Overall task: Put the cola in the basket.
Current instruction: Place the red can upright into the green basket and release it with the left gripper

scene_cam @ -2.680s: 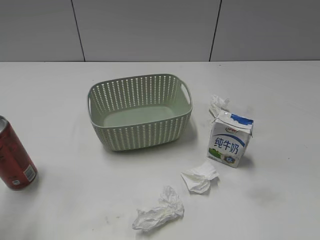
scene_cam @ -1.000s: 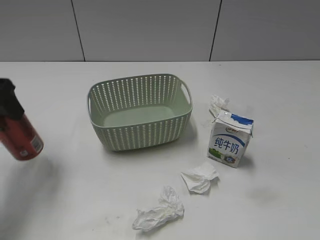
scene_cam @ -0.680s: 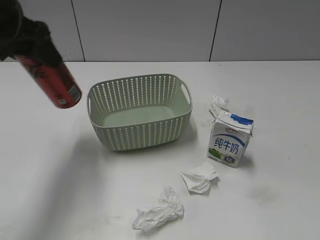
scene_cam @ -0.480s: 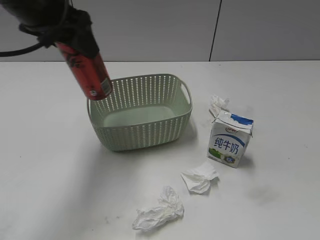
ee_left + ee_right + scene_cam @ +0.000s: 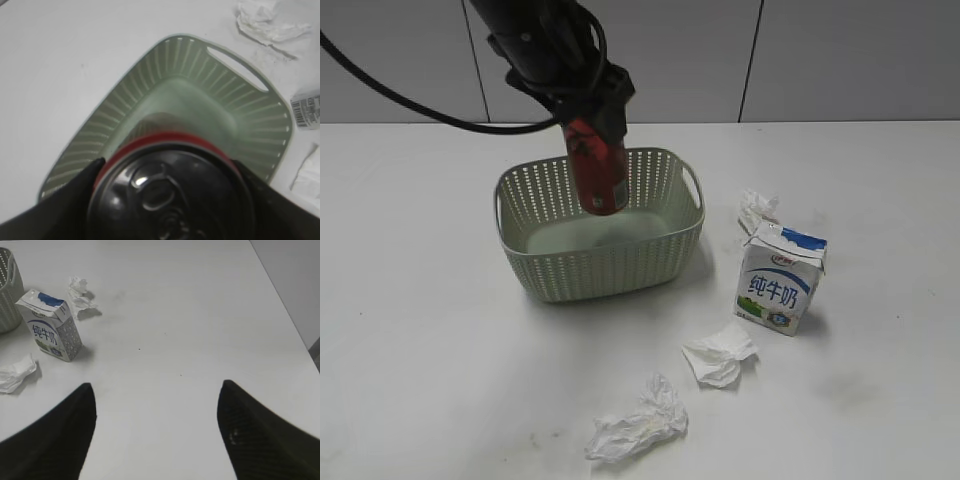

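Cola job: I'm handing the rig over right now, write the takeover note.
Left gripper: shut on the cola, holding it upright above the basket.
Right gripper: open, idle over bare table, away from the basket.
Done: cola picked up and carried over the basket's opening; its base hangs about level with the rim.
Left: lower it in, release, withdraw.
Milk carton and crumpled tissues stay to the right and in front of the basket, untouched.

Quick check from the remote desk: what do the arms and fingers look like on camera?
The left arm is matte black and bulky, with a thin black cable looping off it. The left gripper has broad black fingers. The right gripper has two dark tapered fingers with a fine dotted texture. No markings visible.
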